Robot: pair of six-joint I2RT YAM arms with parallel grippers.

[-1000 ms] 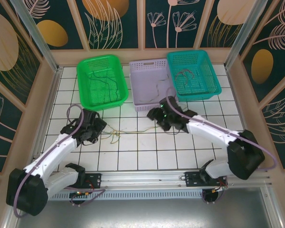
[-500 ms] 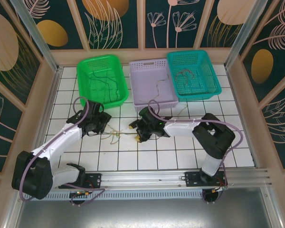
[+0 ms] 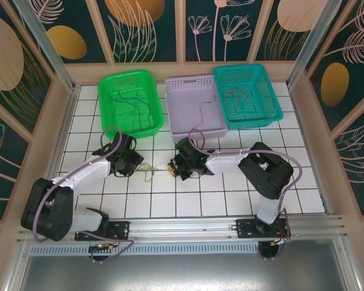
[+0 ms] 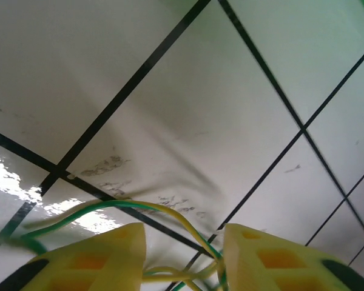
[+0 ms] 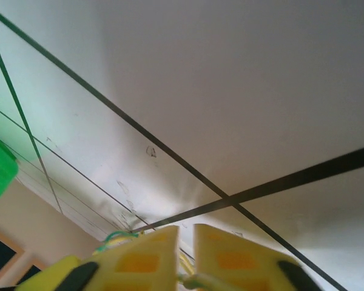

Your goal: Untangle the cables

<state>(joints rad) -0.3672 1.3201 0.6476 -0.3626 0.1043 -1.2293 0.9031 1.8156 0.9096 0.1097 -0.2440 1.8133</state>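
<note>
Tiled table (image 3: 230, 200): cables (image 3: 149, 172) lying mid-table, too thin overhead for tracing colours. Left gripper (image 4: 185, 233) straddling green-yellow loops, jaws standing partly apart, cable ends running off frame bottom. Right gripper (image 5: 186, 233) pinching cables, jaws nearly touching, contact point half hidden.

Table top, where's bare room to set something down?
Free: the near tiles by the front rail, and the right-edge tiles below the teal basket. Crowded: the middle, where left gripper and right gripper meet at the cables, and the back row of baskets.
</note>
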